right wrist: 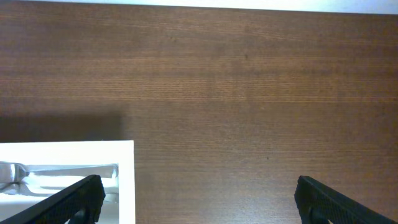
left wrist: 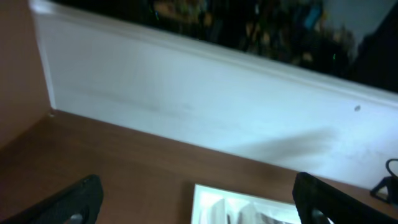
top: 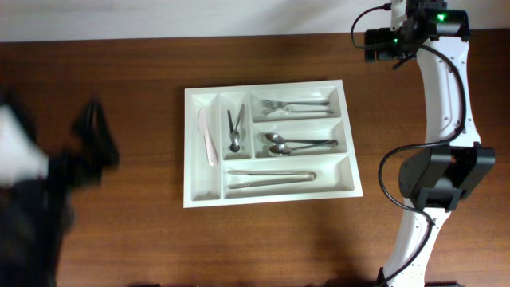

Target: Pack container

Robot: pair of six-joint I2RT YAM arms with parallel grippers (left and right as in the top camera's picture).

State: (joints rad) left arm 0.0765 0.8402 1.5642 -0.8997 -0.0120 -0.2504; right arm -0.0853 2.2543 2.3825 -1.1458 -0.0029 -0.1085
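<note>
tray [top: 203, 185]: mid-table [top: 263, 247], flat, long axis running left-right in overhead, between the two arms.
contents: knife [top: 207, 137] in the outer narrow slot, dark utensil [top: 236, 130] (kind unclear) in the next. Forks [top: 295, 106], spoons [top: 299, 145] and tongs [top: 271, 178] take one long slot each, far to near. Everything lies along its slot.
loose items: none seen on the table in any view.
left claw [left wrist: 199, 196]: spread wide, nothing between the fingers. Arm is blurred in overhead, well off the tray's left short side. Its cam catches the tray's edge low in frame, white wall [left wrist: 186, 93] behind.
right claw [right wrist: 196, 193]: spread wide, empty. It sits off the tray's far right corner, which shows low-left in its cam, so the tray lies to the claw's left.
nearer arm: right, by my read. It is near the corner; left is well apart.
key relation: either arm reaches the tray by coming inward along its long axis. The long slots lie in line with that approach, the narrow slots across it.
status: looks packed, every slot filled. Likely done, or waiting on an item out of view.
risk: an inward sweep could clip the rim and slide the tray.
</note>
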